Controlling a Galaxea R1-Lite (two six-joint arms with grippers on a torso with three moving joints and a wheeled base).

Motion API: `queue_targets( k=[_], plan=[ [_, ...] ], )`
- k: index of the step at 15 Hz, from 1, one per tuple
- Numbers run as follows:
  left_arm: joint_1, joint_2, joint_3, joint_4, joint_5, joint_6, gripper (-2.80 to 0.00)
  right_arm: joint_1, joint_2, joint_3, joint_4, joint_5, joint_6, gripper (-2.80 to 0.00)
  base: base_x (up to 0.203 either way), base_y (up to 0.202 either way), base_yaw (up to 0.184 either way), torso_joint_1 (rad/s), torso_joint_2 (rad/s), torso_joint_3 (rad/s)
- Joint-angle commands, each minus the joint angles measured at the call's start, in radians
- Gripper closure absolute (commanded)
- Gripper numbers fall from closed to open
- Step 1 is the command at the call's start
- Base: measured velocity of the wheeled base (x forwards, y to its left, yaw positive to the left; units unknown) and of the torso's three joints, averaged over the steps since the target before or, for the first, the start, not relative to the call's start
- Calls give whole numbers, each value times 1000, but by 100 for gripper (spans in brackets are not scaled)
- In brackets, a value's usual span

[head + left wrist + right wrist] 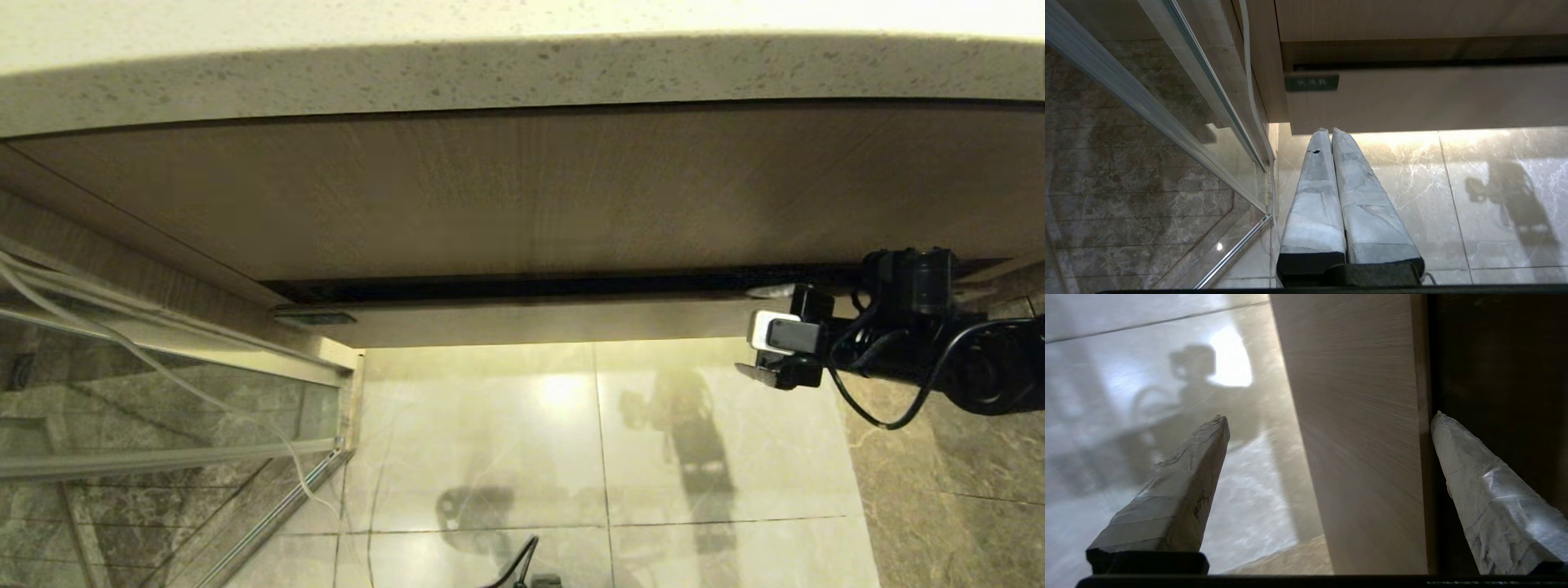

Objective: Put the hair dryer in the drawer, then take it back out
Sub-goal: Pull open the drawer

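The drawer [531, 322] shows only its narrow wood-grain front, under a dark slit. My right gripper [755, 331] is open at the right end of that front, one finger in the slit above and one below. In the right wrist view the drawer front [1363, 437] stands between the spread fingers of the right gripper [1329, 416], which do not press on it. My left gripper [1329, 130] is shut on nothing, low over the floor by the left end of the drawer front [1433, 98]. The hair dryer is out of view.
A speckled stone countertop [522, 73] overhangs a taller wood-grain panel [522, 196]. A glass door with a metal frame [163, 408] and white cords [122, 343] stand at the left. Glossy marble floor tiles [604, 441] lie below. A small green label [1311, 82] marks the drawer's left end.
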Motion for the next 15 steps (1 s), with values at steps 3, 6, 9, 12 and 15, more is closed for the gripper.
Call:
queue_targets(
  k=[3, 6, 9, 12, 15],
  plan=[
    [0, 0, 40, -2, 0, -1, 0, 2, -24, 5, 105, 7, -14, -280, 0, 0, 0, 0, 0, 0],
    [0, 0, 40, -2, 0, 0, 0, 2, -38, -85, 183, 11, -12, -280, 0, 0, 0, 0, 0, 0],
    [0, 0, 40, -2, 0, -1, 0, -28, -185, -159, 503, 34, -36, -280, 0, 0, 0, 0, 0, 0],
    [0, 0, 40, -2, 0, 0, 0, -95, -413, -221, 965, 47, -171, -280, 0, 0, 0, 0, 0, 0],
    [0, 0, 40, -2, 0, -1, 0, -144, -607, -258, 1252, 50, -252, -280, 0, 0, 0, 0, 0, 0]
  ],
)
